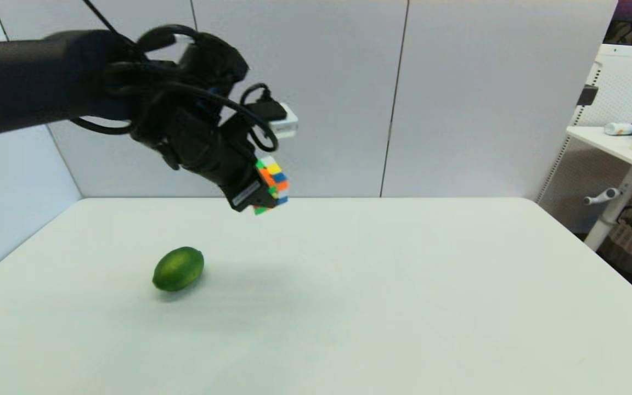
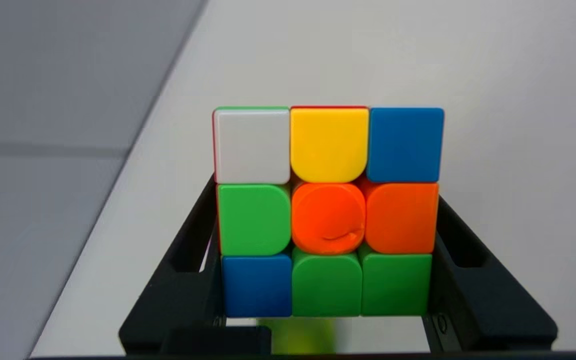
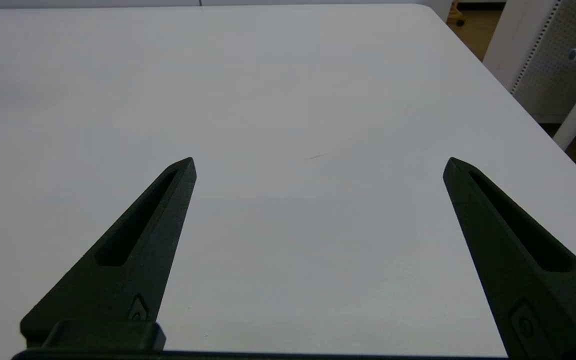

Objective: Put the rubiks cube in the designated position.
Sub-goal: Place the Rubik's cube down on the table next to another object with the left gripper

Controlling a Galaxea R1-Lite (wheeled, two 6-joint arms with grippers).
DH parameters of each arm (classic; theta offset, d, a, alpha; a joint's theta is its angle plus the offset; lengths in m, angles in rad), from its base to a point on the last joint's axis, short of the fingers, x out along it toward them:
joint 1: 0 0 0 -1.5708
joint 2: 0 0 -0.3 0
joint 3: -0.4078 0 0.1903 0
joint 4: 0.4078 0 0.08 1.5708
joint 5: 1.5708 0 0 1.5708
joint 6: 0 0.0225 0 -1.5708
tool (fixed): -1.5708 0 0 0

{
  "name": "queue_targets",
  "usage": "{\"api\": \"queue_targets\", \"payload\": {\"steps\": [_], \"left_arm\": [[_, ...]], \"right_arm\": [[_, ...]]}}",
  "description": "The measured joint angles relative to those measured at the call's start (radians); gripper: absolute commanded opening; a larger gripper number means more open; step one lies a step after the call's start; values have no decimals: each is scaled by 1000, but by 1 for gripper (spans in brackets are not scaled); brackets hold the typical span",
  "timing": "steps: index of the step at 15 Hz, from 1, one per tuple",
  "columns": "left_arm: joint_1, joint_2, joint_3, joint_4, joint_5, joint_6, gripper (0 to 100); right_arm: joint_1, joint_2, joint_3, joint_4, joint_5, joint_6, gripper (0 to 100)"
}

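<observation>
Upper left of the head view: black left gripper [image 1: 261, 189] clamps one multicoloured plastic rubiks cube [image 1: 273, 184] above the white table [image 1: 404, 285]; one oval green lime [image 1: 178, 268] lies lower left; right gripper [image 3: 318, 165] gapes wide.

the rubiks cube [image 2: 328, 212] looks like hard stickerless plastic, its coloured squares smooth with a soft satin sheen; the orange centre piece carries a small scuff. the left pincer [image 2: 328, 280] fingers [image 2: 188, 285] clamped on it are matt black plastic with a faintly grainy surface, as are the right pincer [image 3: 318, 165] fingers [image 3: 133, 255]. the tabletop [image 1: 404, 307] is smooth matt white. the lime [image 1: 178, 268] has a finely pebbled, slightly glossy green skin.
</observation>
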Motion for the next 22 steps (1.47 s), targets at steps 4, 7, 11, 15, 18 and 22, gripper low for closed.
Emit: {"api": "queue_targets", "payload": {"steps": [4,7,11,15,18,22], "left_arm": [[93,-43,92,-5,-47,1,0],[113,-52,200,-8,-80,16,0],[116,-27,291,-16,-121,46,0],[113,28,307,-17,-189,67,0],[112,63,318,-15,-196,103,0],[111,93,328,-31,-198,104,0]], "right_arm": [[0,0,0,0,0,0,100],[0,0,0,0,1,2,100],[0,0,0,0,0,1,100],[0,0,0,0,0,1,100],[0,0,0,0,0,0,100],[0,0,0,0,0,0,100]]}}
